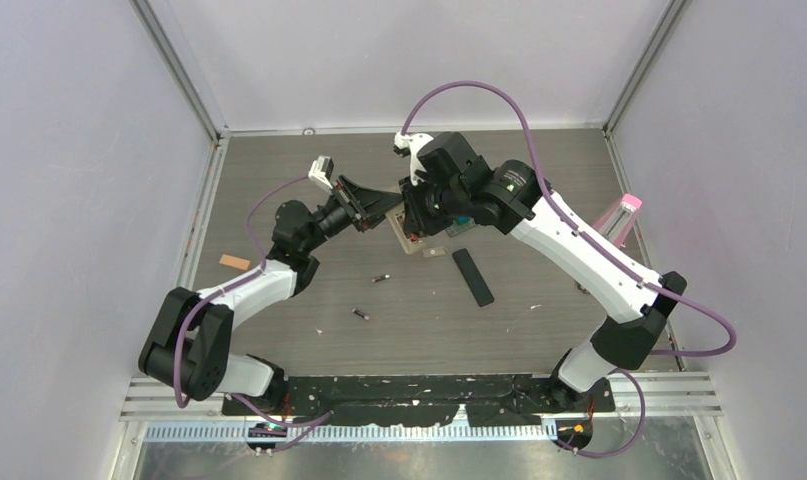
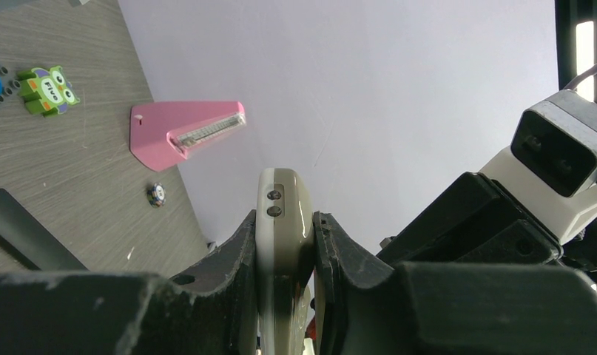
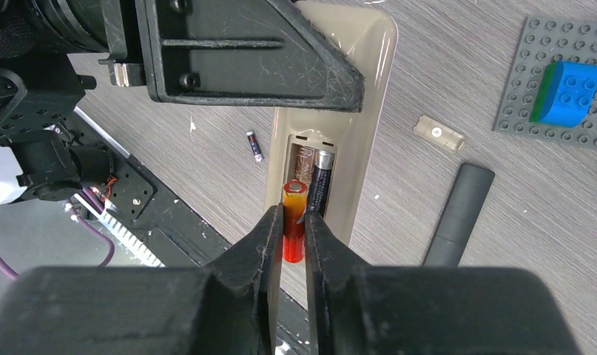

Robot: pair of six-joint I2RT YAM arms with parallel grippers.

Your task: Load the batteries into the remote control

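White arms (image 1: 569,245), black joints, purple cables (image 1: 476,86); jaws seemingly scuffed.

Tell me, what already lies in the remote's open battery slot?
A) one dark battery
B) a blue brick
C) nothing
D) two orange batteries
A: the right wrist view shows one dark battery lying in the slot of the remote, while the right gripper holds the orange-red battery beside it.

Overhead view looks down over the whole table (image 1: 429,330); wrist views sit close — left faces the wall (image 2: 399,89), right faces down — sharing the remote (image 2: 284,222).
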